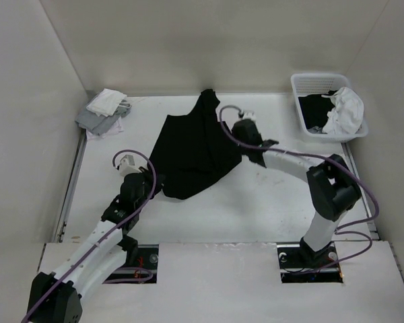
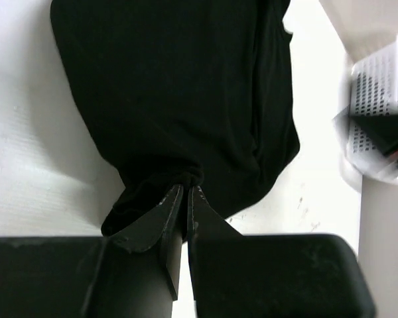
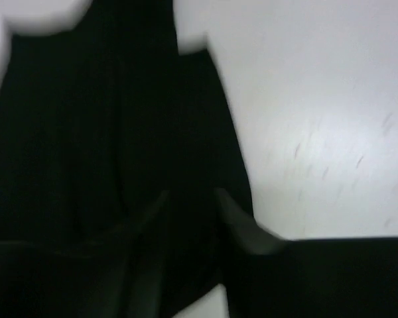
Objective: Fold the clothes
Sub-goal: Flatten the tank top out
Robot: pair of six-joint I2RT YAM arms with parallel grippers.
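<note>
The clothes [image 1: 192,151], a plain black garment, lie partly spread on the white table [image 1: 269,208] in the middle of the top view. My left gripper [image 1: 156,183] is at the garment's near-left corner. The left wrist view shows that gripper [image 2: 186,189] shut on a bunched fold of the black fabric [image 2: 179,99]. My right gripper [image 1: 237,142] is over the garment's right edge. In the blurred right wrist view its jaws [image 3: 189,195] stand apart above the black cloth [image 3: 86,132], and I see nothing pinched between them.
A white plastic basket [image 1: 303,84] at the back right holds black and white cloths; part of it shows in the left wrist view [image 2: 375,99]. White and grey cloths [image 1: 106,111] lie at the back left. Walls close in the table on three sides.
</note>
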